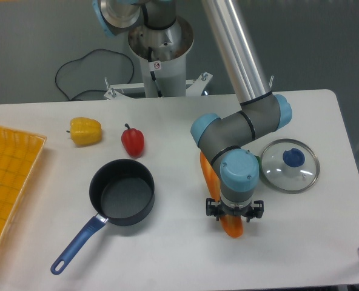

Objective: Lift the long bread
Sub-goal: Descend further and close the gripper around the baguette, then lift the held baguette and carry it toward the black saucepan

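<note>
The long bread (231, 227) is an orange toy baguette lying on the white table, running from about the arm's wrist down toward the front. Most of its length is hidden under the arm; only its upper left side (207, 173) and its rounded near end show. My gripper (234, 213) points straight down over the bread's near end, with its fingers on either side of it. The fingers are open, not closed on the bread.
A black saucepan with a blue handle (122, 194) stands left of centre. A red pepper (132, 140) and a yellow pepper (85, 131) lie behind it. A glass lid with a blue knob (290, 165) lies right of the arm. An orange tray (6, 188) is at the left edge.
</note>
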### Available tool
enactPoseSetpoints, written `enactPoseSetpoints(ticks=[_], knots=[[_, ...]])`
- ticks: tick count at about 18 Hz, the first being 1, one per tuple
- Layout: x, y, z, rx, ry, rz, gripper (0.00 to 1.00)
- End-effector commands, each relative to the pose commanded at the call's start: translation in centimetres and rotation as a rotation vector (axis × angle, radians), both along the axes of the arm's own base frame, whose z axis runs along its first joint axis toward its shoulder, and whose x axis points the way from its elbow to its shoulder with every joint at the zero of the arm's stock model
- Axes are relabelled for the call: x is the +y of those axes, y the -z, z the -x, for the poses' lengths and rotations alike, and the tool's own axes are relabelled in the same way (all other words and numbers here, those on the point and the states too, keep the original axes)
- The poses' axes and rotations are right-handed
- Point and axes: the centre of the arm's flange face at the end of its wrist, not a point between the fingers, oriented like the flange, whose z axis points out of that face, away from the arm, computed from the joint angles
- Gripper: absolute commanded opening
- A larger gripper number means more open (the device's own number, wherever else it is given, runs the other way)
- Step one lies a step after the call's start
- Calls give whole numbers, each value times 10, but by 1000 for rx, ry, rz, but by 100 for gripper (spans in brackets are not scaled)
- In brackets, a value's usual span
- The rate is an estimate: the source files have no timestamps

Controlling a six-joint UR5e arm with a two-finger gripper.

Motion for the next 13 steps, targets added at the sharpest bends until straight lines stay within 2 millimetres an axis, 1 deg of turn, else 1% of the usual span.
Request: enactPoseSetpoints(ticks=[2, 7, 10, 12, 13], knots=[[0, 0, 0, 0, 0, 0, 74], [1, -4, 0, 4, -4, -8, 54], [0, -6, 1, 5, -26, -11, 37], [1, -7, 2, 5, -61, -14, 16], [1, -7, 2, 5, -78, -16, 13]])
